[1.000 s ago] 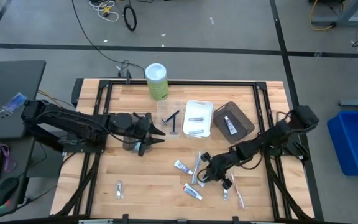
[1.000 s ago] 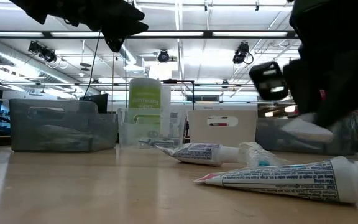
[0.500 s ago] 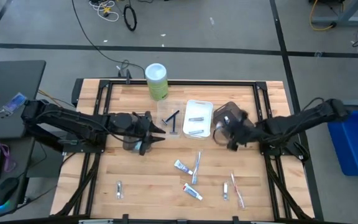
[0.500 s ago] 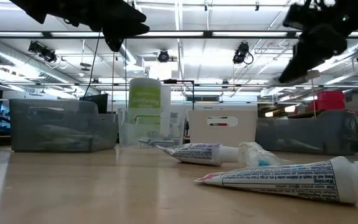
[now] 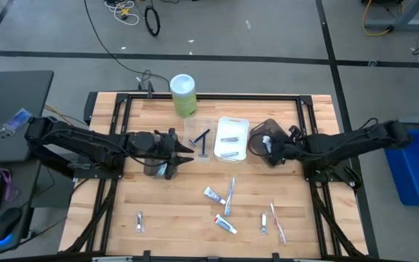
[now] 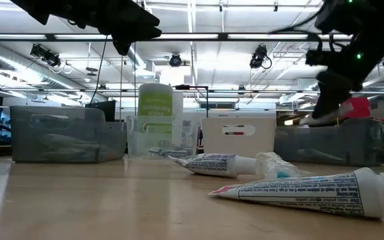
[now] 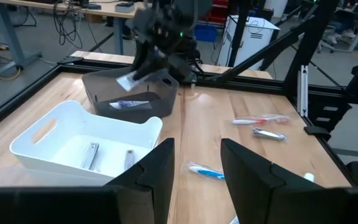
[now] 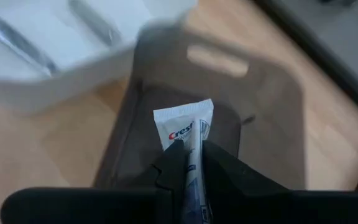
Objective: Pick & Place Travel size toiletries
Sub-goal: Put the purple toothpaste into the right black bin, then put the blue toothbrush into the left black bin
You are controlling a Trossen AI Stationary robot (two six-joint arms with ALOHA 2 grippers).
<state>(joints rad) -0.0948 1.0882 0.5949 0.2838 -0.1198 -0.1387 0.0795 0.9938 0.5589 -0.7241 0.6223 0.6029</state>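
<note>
My right gripper point(image 5: 265, 145) is shut on a white Crest toothpaste tube point(image 8: 188, 127) and hovers over the dark grey tray point(image 5: 286, 142); the left wrist view shows the tube point(image 7: 127, 80) above that tray point(image 7: 157, 102). Another tube point(image 7: 127, 104) lies inside the tray. Two toothpaste tubes point(image 5: 212, 193) point(image 5: 225, 224), a blue toothbrush point(image 5: 230, 193), a pink toothbrush point(image 5: 277, 222) and small silver pieces point(image 5: 139, 222) point(image 5: 264, 222) lie flat on the wood. My left gripper point(image 5: 185, 153) waits open beside the clear tray point(image 5: 201, 142). My right gripper pinches the toothpaste tube between its two fingers point(image 8: 173, 163), which lie along the tube. The flat crimped end point(image 8: 185, 118) sticks out past the fingertips. The tube is lifted clear, slanting down over the grey tray point(image 8: 229, 93).
A white tray point(image 5: 231, 137) holding silver pieces sits between the clear and grey trays. A tall green bottle point(image 5: 183, 94) stands at the far edge. Bare wood lies along the near left of the table point(image 5: 166, 211). Black frame rails border the table.
My right gripper rose from the table near the loose toothpaste tubes, carrying the tube, and swung toward the far edge until it came over the grey tray. It has stayed shut on the tube. The left arm kept still.
</note>
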